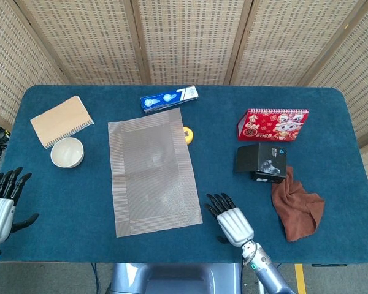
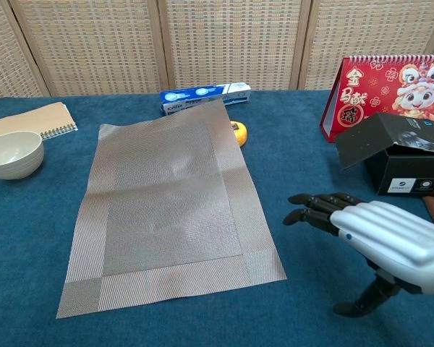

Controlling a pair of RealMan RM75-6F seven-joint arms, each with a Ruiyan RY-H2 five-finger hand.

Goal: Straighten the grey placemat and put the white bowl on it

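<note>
The grey placemat point(image 1: 153, 170) point(image 2: 172, 201) lies flat mid-table, skewed a little with its far end leaning left. The white bowl point(image 1: 67, 152) point(image 2: 11, 155) sits upright on the cloth to the mat's left, apart from it. My right hand point(image 1: 232, 221) point(image 2: 376, 233) hovers palm down just off the mat's near right corner, fingers extended and apart, holding nothing. My left hand point(image 1: 3, 200) stays at the table's near left edge, fingers spread, empty; only the head view shows it.
A spiral notebook point(image 1: 61, 120) lies behind the bowl. A toothpaste box point(image 1: 169, 99) and a small orange object point(image 1: 187, 135) touch the mat's far end. To the right are a red calendar point(image 1: 272, 124), a black box point(image 1: 261, 162) and a brown cloth point(image 1: 298, 207).
</note>
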